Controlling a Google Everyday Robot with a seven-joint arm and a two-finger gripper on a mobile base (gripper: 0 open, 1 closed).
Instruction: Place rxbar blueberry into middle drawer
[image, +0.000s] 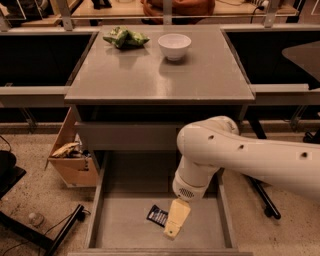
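Observation:
The rxbar blueberry, a small dark bar with pale print, lies flat on the grey floor of the open middle drawer, near the front middle. My gripper hangs from the white arm above the drawer, its yellowish tip pointing down just to the right of the bar. The gripper's edge overlaps the bar's right end in the camera view. I cannot tell whether it touches the bar.
On the cabinet top stand a white bowl and a crinkled green bag. An open cardboard box with scraps sits on the floor left of the drawer. A dark stand leg lies at the lower left.

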